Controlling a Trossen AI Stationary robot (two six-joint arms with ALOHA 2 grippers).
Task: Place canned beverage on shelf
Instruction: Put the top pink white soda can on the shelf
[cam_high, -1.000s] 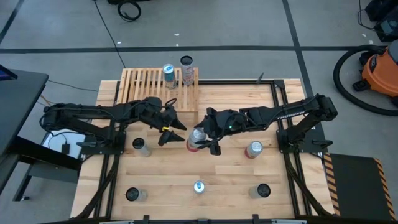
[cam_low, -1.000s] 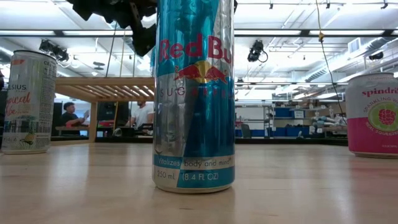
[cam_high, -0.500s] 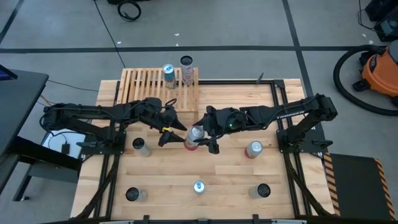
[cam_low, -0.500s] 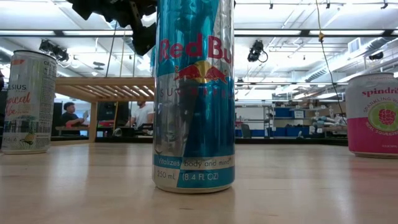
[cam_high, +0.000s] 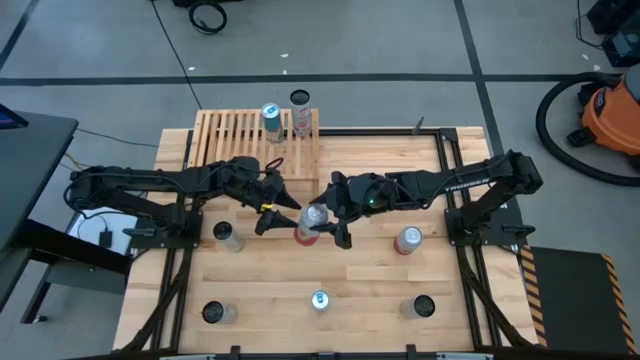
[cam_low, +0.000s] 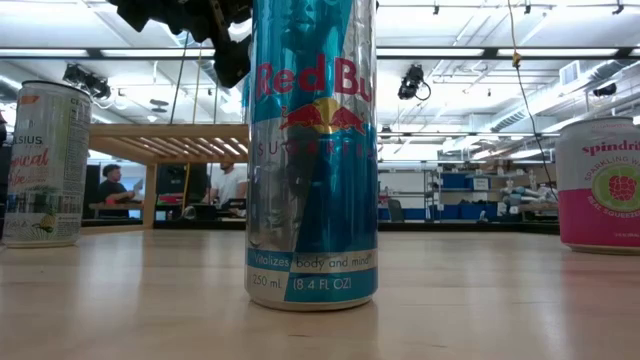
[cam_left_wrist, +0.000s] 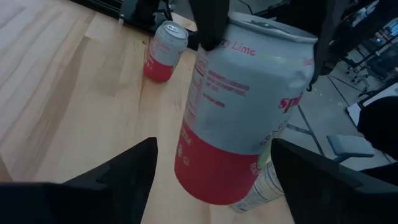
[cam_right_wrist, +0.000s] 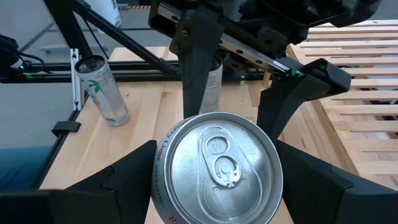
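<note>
Both dark arms reach level toward the middle of the counter (cam_high: 370, 290) and meet there. The right tool (cam_high: 322, 228) is clenched on a red and white can (cam_high: 311, 224), its two fingers pressing the can's sides near the rim; the can is tipped over at an angle and appears lifted off the wood. The left tool (cam_high: 276, 213) is released, its fingers spread wide to either side of the same can without clearly touching it (in the left wrist view the can fills the gap between them).

Eight cans show in all. Nearest the front edge stand three: a dark-topped can (cam_high: 212, 313) at left, a tall blue and silver can (cam_high: 319, 300) in the middle, and another dark-topped can (cam_high: 423, 306) at right. Farther back are a pale can (cam_high: 224, 234) at left, the held can in the middle, and a pink can (cam_high: 408, 240) at right. At the far left corner sits the shelf (cam_high: 225, 145), a low pale slatted rack carrying two cans (cam_high: 271, 118) near its right end.
</note>
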